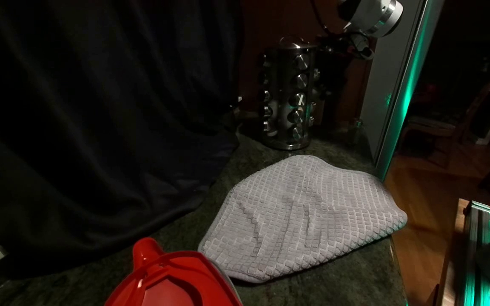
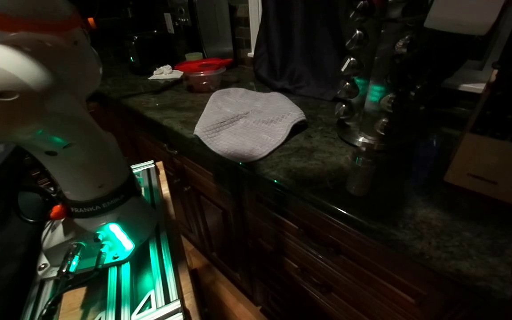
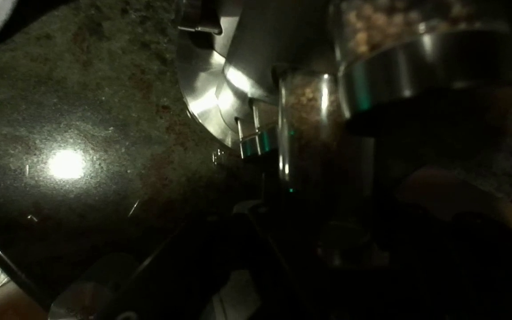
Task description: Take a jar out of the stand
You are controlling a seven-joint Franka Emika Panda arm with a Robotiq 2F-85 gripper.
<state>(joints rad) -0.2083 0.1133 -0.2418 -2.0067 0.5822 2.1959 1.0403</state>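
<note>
Wrist view: the gripper [image 3: 342, 231], mostly in shadow at the bottom of the frame, is clenched on a jar [image 3: 311, 113] right of centre. In an exterior view, just behind the cloth [image 1: 300, 216], the stand [image 1: 284, 91] is at upper centre; whether the jar is fully clear of it I cannot tell.

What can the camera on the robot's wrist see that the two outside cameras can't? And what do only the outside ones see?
Only the wrist view shows the crumbly brown bits inside the glass jars; from outside, it's too dark to make them out.

Only the exterior views, both of them, show the red lid and the black curtain.

All of them share the stand, some shiny silver caps, the dark speckled counter and the grey cloth, though the wrist view catches just its edge.
</note>
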